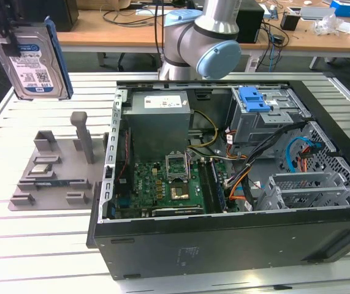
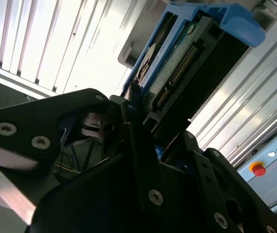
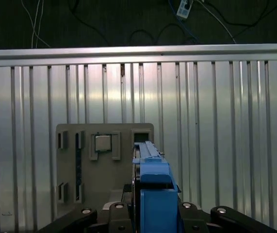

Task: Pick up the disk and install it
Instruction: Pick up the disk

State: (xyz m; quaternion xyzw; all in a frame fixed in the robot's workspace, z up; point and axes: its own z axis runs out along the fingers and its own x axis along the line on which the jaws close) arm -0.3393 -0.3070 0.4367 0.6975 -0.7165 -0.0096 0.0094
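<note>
Pick-up done, install left: the disk [image 1: 37, 61] hangs clear of the bench [image 1: 15, 245].
The fingers [image 2: 138, 150] pinch it upright at ten o'clock in the exterior view, above the grey holder [image 1: 52, 177], well apart from the drive bay [image 1: 266, 113] at two o'clock.

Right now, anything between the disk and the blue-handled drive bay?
Disk is clamped in the jaws, outside the case. In the exterior view the power supply and the arm's elbow lie between it and the bay.
</note>
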